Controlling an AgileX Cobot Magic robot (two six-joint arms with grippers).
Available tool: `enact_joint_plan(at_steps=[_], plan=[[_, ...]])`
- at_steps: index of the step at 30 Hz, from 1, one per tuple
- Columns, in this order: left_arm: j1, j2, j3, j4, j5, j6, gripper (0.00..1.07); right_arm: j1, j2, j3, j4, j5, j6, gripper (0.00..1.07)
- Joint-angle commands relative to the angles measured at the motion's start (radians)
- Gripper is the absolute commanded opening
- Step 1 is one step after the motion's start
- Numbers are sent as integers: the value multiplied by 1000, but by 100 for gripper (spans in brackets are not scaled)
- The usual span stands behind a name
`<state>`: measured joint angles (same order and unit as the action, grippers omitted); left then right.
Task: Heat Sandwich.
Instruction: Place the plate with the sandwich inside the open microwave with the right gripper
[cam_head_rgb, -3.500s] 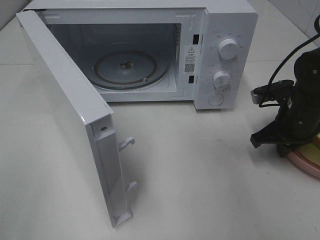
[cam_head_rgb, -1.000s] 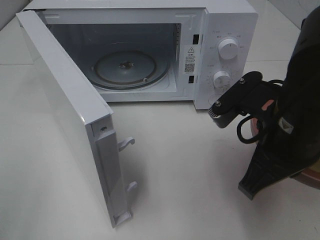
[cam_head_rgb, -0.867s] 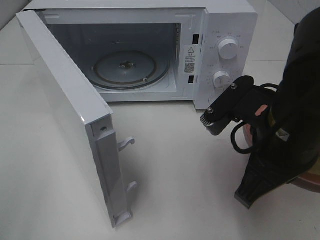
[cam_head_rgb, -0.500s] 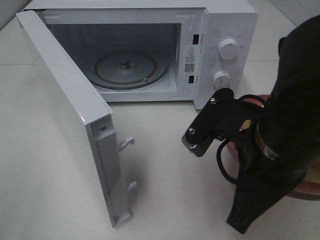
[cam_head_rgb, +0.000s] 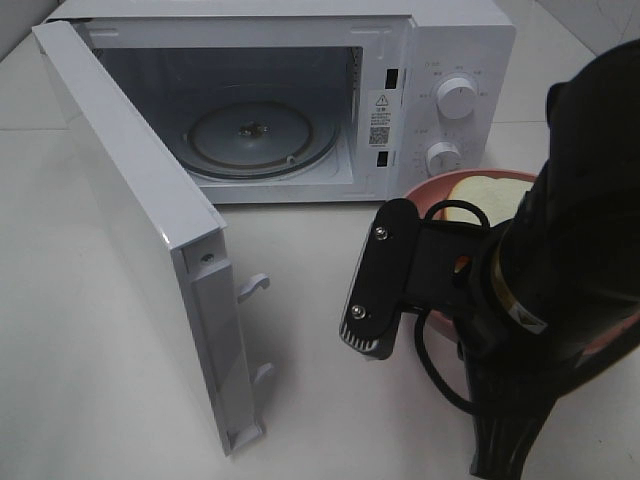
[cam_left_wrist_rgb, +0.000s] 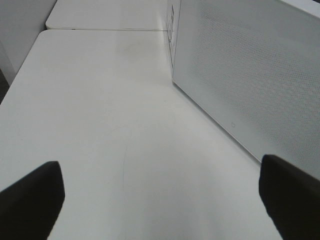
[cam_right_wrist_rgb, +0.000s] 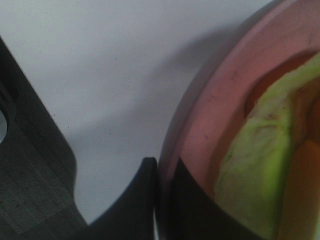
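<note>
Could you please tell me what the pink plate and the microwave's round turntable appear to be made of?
Pink plate: probably plastic or glazed ceramic; the rim is opaque and evenly coloured, with only a soft sheen. Turntable: likely clear glass; it is see-through, with bright reflections along its ridges.

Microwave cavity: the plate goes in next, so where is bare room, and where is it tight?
The glass turntable is bare. The table between the open door and the pink plate is free. Crowded at front right: right gripper, plate and sandwich.
</note>
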<state>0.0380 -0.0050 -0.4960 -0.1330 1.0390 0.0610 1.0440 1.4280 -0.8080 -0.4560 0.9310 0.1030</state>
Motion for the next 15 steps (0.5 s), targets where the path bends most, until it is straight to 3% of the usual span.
enact_joint_plan(at_steps=[1, 15], plan=[[0, -26, 2, -6, -4, 4, 100, 5, -8, 5, -34, -42, -110, 2], [0, -26, 2, -6, -4, 4, 100, 5, -8, 5, -29, -194, -378, 3]])
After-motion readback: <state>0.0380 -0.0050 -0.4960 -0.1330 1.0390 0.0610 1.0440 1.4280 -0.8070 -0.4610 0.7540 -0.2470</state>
